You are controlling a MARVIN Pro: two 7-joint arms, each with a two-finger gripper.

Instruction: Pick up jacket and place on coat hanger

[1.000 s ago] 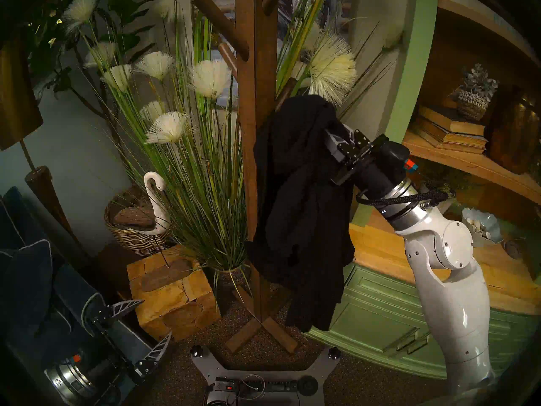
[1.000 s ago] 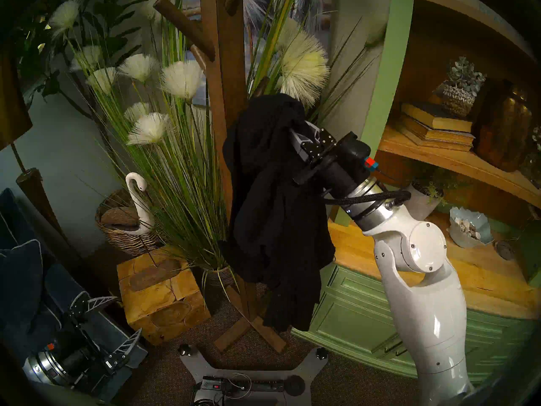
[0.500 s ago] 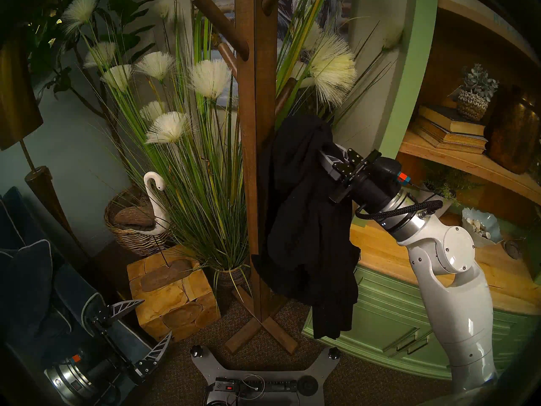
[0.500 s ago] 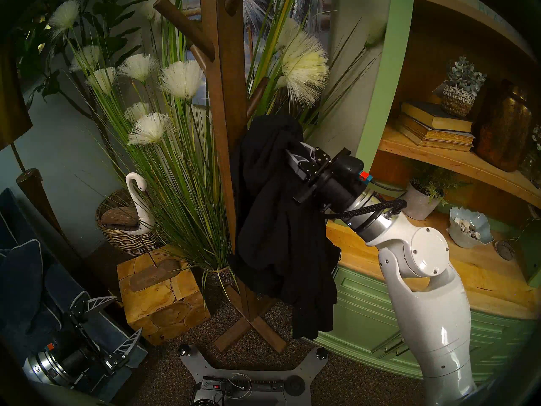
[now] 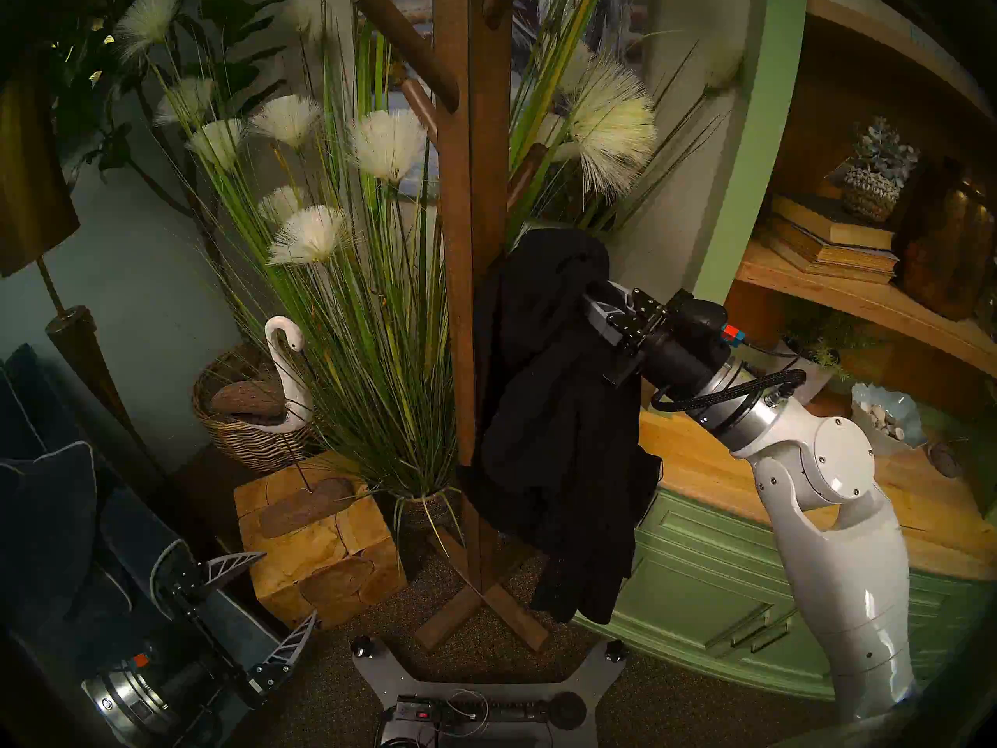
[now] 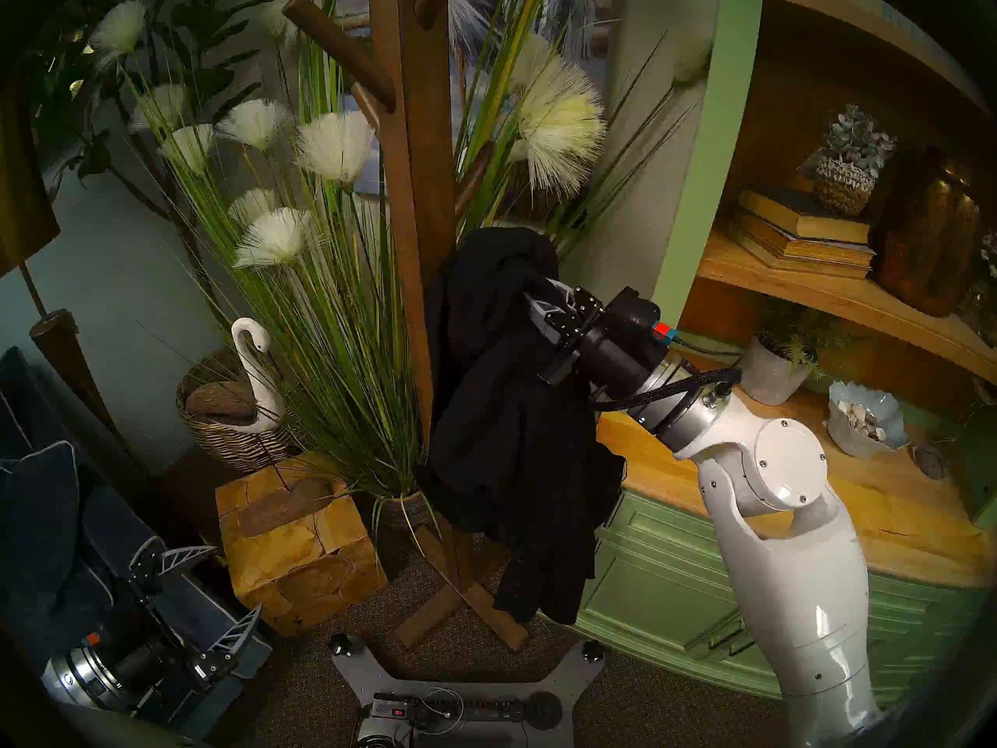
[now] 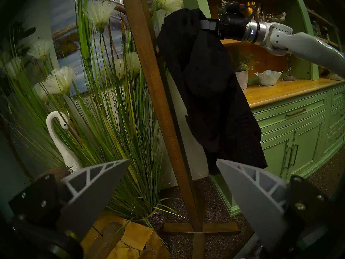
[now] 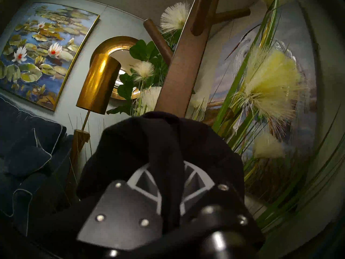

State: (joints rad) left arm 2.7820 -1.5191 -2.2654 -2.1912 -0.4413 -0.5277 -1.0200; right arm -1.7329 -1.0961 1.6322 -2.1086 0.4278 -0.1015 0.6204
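The black jacket (image 5: 555, 407) hangs limp from my right gripper (image 5: 591, 299), which is shut on a bunch of its upper fabric; the fingertips are buried in cloth. It hangs close against the right side of the brown wooden coat stand (image 5: 475, 218), its top just below the lower right peg (image 5: 526, 169). The same shows in the head right view: jacket (image 6: 512, 407), right gripper (image 6: 531, 293), stand (image 6: 415, 191). The right wrist view shows cloth (image 8: 158, 140) between the fingers (image 8: 141, 178) and the post (image 8: 179, 75) behind. My left gripper (image 5: 288, 585) (image 7: 173, 160) is open and empty, low on the left.
A tall grass plant with white tufts (image 5: 377, 299) stands left of and behind the stand. A wooden block (image 5: 318, 536), a swan in a basket (image 5: 259, 407) and a brass lamp (image 8: 99, 83) are on the left. A green cabinet (image 5: 701, 569) with shelves is on the right.
My right gripper has come straight down with the jacket. The jacket's top, level with the lower right peg a second ago, now sits below it; its hem swung right, then back left.
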